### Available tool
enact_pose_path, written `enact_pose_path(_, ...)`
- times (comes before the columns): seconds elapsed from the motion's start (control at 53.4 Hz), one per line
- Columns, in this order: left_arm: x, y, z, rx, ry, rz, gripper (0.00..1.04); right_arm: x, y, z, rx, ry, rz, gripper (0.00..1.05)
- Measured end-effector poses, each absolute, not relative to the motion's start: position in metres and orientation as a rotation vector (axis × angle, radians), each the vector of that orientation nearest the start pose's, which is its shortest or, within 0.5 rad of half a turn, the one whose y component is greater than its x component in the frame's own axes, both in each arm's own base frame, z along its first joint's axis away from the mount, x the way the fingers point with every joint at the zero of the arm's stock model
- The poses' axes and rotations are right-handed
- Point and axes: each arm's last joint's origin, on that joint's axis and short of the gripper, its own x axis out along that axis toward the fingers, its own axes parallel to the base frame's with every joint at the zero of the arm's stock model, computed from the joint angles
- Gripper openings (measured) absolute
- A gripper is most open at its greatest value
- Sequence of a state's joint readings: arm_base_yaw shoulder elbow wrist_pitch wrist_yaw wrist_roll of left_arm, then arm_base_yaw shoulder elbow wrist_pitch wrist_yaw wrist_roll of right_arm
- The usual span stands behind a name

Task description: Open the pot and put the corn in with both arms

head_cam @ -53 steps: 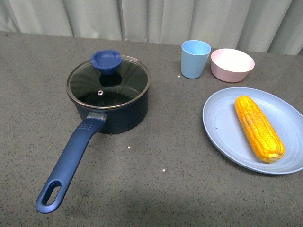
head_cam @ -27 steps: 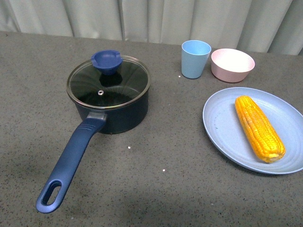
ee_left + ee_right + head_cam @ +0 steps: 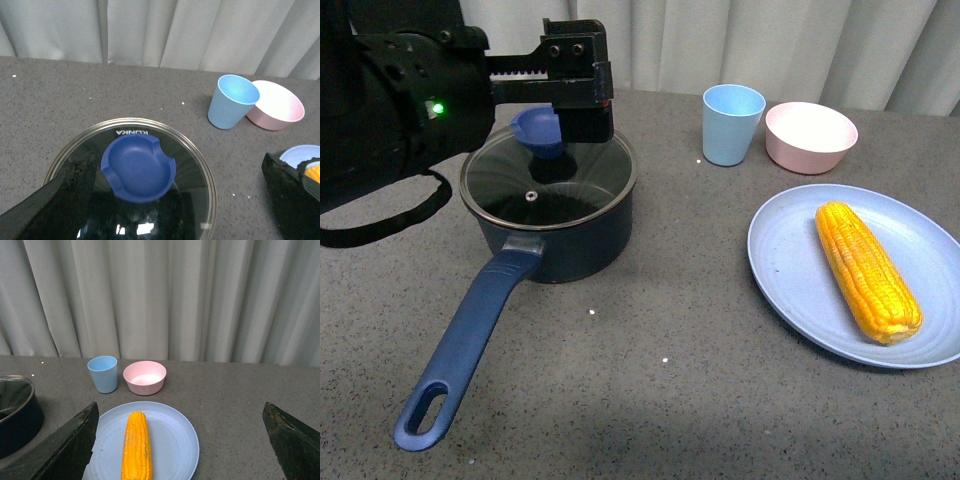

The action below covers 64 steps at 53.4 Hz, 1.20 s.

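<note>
The navy pot (image 3: 570, 240) stands at the left of the table with its glass lid (image 3: 548, 185) on and its long handle (image 3: 470, 340) pointing toward me. My left gripper (image 3: 550, 125) is open and hovers over the lid's blue knob (image 3: 540, 128). In the left wrist view the knob (image 3: 139, 167) lies between the spread fingers (image 3: 60, 200), nearer one of them and untouched. The corn (image 3: 867, 270) lies on a light blue plate (image 3: 790, 270) at the right. My right gripper (image 3: 180, 452) is open, short of the near side of the plate (image 3: 172, 435), with the corn (image 3: 136, 445) between its fingers' lines, well below them.
A light blue cup (image 3: 732, 123) and a pink bowl (image 3: 810, 135) stand behind the plate, near the curtain. Both also show in the right wrist view, the cup (image 3: 103, 373) beside the bowl (image 3: 144, 377). The pot's rim (image 3: 17, 390) shows at that view's edge.
My left arm has come into the front view from the left and now hangs over the lid's knob. The pot, lid and corn lie as before.
</note>
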<state>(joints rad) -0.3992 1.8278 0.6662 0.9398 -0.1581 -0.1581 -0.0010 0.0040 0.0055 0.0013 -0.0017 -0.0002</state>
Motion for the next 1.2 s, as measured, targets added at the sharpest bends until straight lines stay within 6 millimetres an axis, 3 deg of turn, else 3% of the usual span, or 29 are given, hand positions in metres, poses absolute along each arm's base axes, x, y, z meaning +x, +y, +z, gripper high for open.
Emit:
enact_pose_path(0.225, 0.342, -0.128, 0.124, -0.055, 0.242, -0.168, 0.98, 0.098, 0.0, 0.165, 0.0, -0.003, 0.001, 0.96)
enact_pose_path(0.731, 0.365, -0.137, 0.095, -0.005, 0.342, -0.186, 0.98, 0.098, 0.0, 0.165, 0.0, -0.003, 0.001, 0.96)
enact_pose_path(0.975, 0.366, -0.136, 0.09, 0.0, 0.352, -0.168, 0.64, 0.098, 0.0, 0.165, 0.0, -0.003, 0.001, 0.96)
enact_pose_path(1.2, 0.366, -0.136, 0.095, -0.008, 0.348, -0.171, 0.63, 0.098, 0.0, 0.165, 0.0, -0.003, 0.001, 0.96)
